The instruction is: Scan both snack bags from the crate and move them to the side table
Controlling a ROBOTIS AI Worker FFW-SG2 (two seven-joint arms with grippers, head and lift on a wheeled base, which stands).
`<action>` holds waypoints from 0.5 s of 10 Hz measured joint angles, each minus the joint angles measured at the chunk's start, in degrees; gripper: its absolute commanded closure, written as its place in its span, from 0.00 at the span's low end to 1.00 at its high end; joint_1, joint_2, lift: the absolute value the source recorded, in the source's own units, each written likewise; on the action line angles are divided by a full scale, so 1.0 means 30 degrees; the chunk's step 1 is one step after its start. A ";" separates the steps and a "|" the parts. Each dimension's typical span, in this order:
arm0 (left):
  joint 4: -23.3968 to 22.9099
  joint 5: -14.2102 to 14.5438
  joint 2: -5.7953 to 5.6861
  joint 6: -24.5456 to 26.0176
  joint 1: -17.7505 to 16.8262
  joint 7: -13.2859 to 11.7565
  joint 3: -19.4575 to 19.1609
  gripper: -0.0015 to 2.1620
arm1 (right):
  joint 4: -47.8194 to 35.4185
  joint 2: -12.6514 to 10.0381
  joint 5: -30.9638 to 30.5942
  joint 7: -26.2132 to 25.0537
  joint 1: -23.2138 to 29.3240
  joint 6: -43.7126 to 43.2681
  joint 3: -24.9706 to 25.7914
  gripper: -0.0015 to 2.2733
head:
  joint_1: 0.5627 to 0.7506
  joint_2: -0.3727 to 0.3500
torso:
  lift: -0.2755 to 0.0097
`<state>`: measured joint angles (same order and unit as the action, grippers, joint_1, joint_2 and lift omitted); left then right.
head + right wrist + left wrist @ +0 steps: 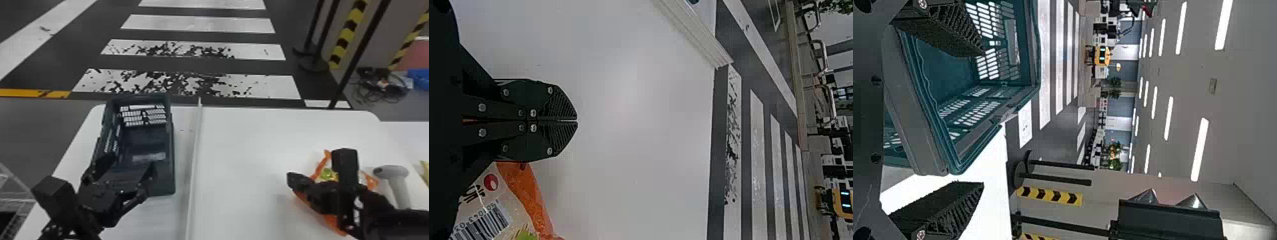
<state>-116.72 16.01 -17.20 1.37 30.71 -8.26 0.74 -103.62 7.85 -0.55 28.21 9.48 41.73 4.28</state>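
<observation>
In the head view my left gripper (131,164) is over the near end of the dark crate (172,153), its fingers apart. The left wrist view shows that gripper (980,120) open with nothing between its fingers, beside the teal crate (908,100). My right gripper (292,180) is above an orange snack bag (332,220) on the white table, partly hiding it. In the right wrist view the gripper (577,121) is shut with its tips together, and the bag (531,195) lies beside it, barcode showing. A grey scanner (391,172) stands right of the bag.
A pale raised strip (195,143) runs along the table (242,143) between crate and bag. A yellowish item (425,169) shows at the right edge, near another white surface (405,134). Black posts stand on the floor beyond the table.
</observation>
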 measured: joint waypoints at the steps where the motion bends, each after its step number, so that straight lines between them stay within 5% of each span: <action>1: 0.0004 0.0016 -0.0006 0.0031 -0.0030 0.0021 0.0010 0.03 | -0.0593 0.0052 -0.0047 0.0018 0.0476 0.0254 0.0138 0.98 | 0.70 0.50 | 0.62; 5: 0.0086 0.0028 -0.0008 0.0074 -0.0112 0.0089 0.0050 0.03 | -0.2176 0.0207 -0.0079 0.0270 0.2205 0.0449 0.0682 0.98 | 0.70 0.47 | 0.62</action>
<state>-116.46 16.09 -17.23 1.60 30.37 -7.99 0.89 -110.15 8.48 -0.79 29.02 16.10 43.08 6.32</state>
